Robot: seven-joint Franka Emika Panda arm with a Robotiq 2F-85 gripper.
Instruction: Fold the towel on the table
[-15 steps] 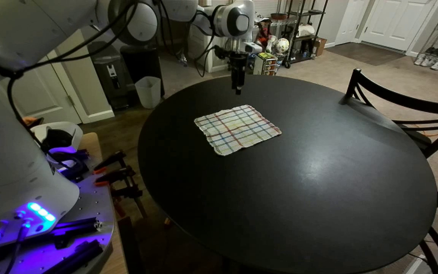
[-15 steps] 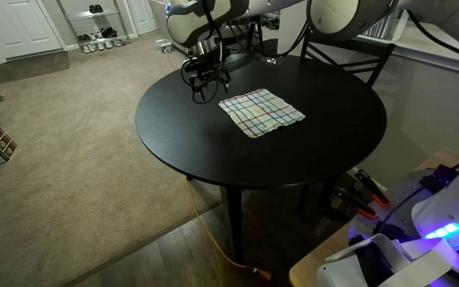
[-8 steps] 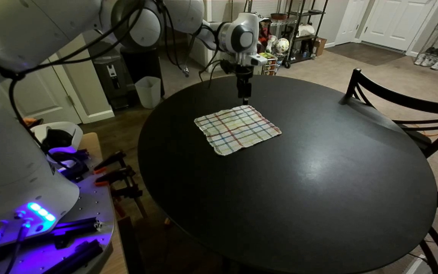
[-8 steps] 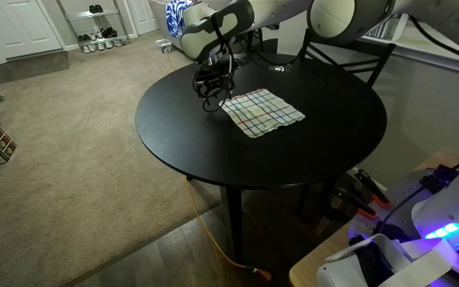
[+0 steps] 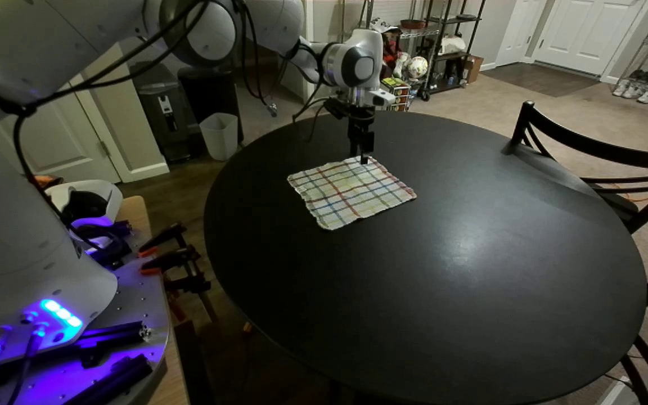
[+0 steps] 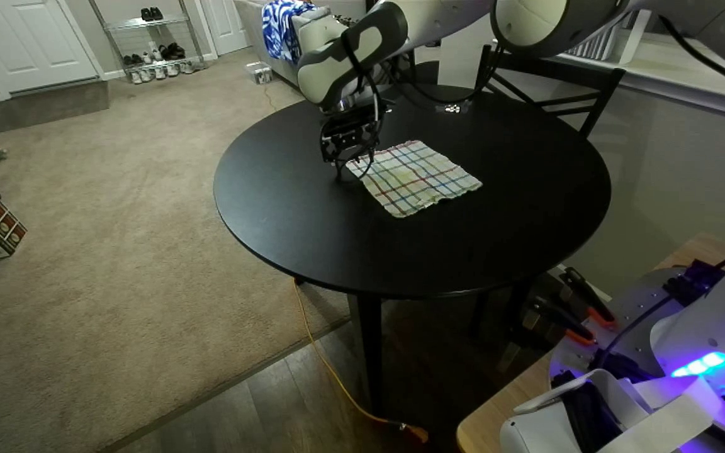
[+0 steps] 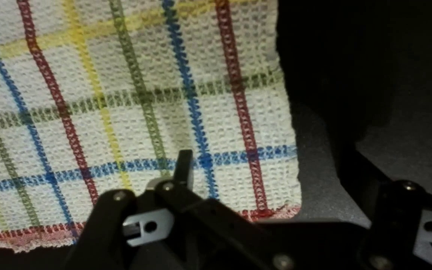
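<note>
The whitish plaid towel [image 5: 352, 194] lies flat and spread out on the round black table [image 5: 459, 315]. In both exterior views it shows whole or nearly so; it also shows in an exterior view [image 6: 422, 179]. My gripper [image 5: 359, 157] points down, low over the towel's far corner. In the wrist view my gripper [image 7: 268, 161] is open and empty. The towel [image 7: 156, 123] passes under the left finger. Its corner lies between the two fingers, and the right finger is beyond the towel's edge over bare table. I cannot tell whether the fingertips touch the cloth.
Dark chairs [image 5: 599, 146] stand at the table's edge; a chair [image 6: 539, 78] also shows in an exterior view. Clamps [image 5: 172, 259] sit on the robot's stand near the table. A white headset [image 6: 589, 409] lies there too. Cables hang from the arm.
My gripper has come down and moved inward, from above the table beside the towel to low over the towel's corner. The towel has not moved.
</note>
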